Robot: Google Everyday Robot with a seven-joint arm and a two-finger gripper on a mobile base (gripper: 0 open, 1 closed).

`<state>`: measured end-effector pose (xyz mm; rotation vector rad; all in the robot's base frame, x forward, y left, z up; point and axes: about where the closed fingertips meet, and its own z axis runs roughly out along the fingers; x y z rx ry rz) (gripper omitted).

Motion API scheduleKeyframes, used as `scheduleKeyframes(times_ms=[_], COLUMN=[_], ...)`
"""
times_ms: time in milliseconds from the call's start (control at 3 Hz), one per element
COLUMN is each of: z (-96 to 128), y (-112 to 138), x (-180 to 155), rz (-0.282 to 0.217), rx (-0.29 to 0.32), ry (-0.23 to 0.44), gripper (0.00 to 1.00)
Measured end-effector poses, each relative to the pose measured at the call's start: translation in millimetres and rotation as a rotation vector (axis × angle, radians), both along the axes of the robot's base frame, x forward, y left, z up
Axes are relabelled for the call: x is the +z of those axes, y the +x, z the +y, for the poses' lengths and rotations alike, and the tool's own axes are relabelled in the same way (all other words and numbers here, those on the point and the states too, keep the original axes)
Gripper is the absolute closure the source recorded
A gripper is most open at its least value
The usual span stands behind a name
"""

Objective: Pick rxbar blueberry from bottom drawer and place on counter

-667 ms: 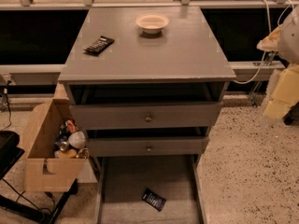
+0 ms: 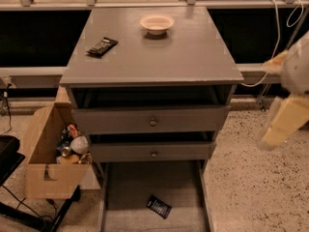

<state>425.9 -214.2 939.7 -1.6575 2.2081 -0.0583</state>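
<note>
Matt grey counter (image 2: 159,57) above a speckled terrazzo-like floor (image 2: 260,187), the pale, plastic-looking gripper (image 2: 286,122) hanging at right.

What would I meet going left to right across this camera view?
Brown cardboard box → long black bar with white marks on the grey counter → small dark rxbar blueberry packet in the bottom drawer → robot's pale gripper, far right.

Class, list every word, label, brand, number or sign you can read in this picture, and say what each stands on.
Nothing can be read.
Small dark flat packet in the grey bottom drawer: pale lettering, too blurred.
Long black bar on the grey counter: white marks, unreadable.
Items in the brown cardboard box: labels blurred.
Robot's pale hand, right of the cabinet: no text.
</note>
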Motion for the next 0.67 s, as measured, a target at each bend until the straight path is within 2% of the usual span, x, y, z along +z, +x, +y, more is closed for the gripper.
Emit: scheduleKeyframes(times_ms=[333, 667], z=[-2.4, 0.2], y=[-15.5, -27.9], x=[-52.5, -125.2], rz=[-0.007, 0.011], rx=[-0.034, -0.064], ry=[0.061, 0.124], gripper=[0.00, 0.00])
